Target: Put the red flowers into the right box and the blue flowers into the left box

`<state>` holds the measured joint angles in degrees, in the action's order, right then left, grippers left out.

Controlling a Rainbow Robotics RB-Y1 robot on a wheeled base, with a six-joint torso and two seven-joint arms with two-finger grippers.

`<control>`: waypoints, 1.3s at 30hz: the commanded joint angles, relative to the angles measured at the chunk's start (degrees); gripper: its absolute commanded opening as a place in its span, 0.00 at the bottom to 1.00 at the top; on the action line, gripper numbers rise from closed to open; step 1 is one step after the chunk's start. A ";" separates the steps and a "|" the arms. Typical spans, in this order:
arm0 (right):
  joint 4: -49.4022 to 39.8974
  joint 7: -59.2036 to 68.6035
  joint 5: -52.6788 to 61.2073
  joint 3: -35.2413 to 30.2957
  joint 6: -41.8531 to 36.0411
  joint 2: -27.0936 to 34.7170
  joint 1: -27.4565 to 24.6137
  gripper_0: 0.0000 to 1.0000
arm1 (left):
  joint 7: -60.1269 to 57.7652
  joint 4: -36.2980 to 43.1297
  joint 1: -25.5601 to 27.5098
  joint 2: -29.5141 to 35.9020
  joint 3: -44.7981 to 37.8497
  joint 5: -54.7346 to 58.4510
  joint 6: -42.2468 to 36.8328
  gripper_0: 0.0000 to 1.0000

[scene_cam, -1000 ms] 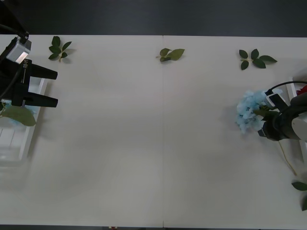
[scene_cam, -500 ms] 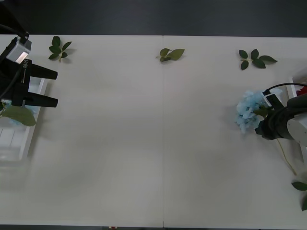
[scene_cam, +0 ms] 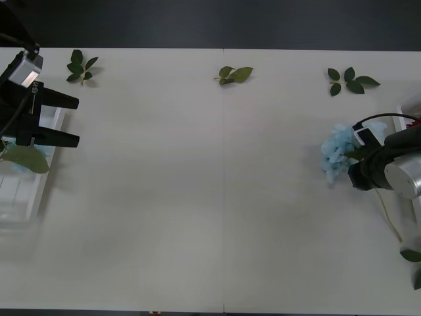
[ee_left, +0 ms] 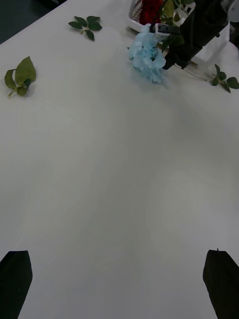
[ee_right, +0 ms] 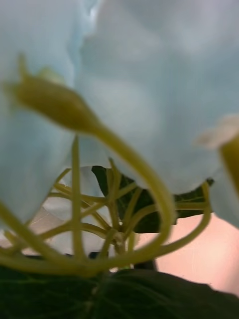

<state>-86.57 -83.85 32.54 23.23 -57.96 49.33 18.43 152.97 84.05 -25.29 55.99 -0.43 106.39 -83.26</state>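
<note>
**Blue flower at the right edge, right gripper on it**

Blue flower [scene_cam: 337, 157] sits near the table's [scene_cam: 217, 197] right edge, its pale head toward the middle and its thin stem [scene_cam: 389, 220] trailing back toward the near-right corner. The right gripper [scene_cam: 366, 158] is against the head's stem side; whether its fingers are pinching the stem I cannot tell, since the arm covers them in the front view and the wrist camera sees petals, thin green stalks [ee_right: 119, 219] and a dark leaf close up. In the left wrist view the same flower [ee_left: 147, 58] lies beside that gripper [ee_left: 172, 45], with red flowers [ee_left: 150, 10] in the right box [ee_left: 133, 17] just behind it.

At the left edge the left gripper [scene_cam: 71, 120] hovers with its black fingers spread wide, over the left box's [scene_cam: 39, 191] far end. A broad leaf [scene_cam: 26, 158] and what looks like a bit of pale blue lie in that box.

Along the far edge lie three leaf sprigs: left [scene_cam: 81, 66], middle [scene_cam: 235, 74] and right [scene_cam: 350, 80]. Another sprig [scene_cam: 413, 257] is at the near-right corner.
</note>
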 commanded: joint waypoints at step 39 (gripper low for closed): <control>-5.10 -48.17 86.20 -10.75 10.23 -7.93 3.98 0.00 | 2.03 0.59 -2.04 0.79 -0.63 -0.13 0.12 1.00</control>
<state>-89.38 -130.14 117.52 13.61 -48.30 45.60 21.53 152.97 84.05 -25.29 55.99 -0.43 106.39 -83.26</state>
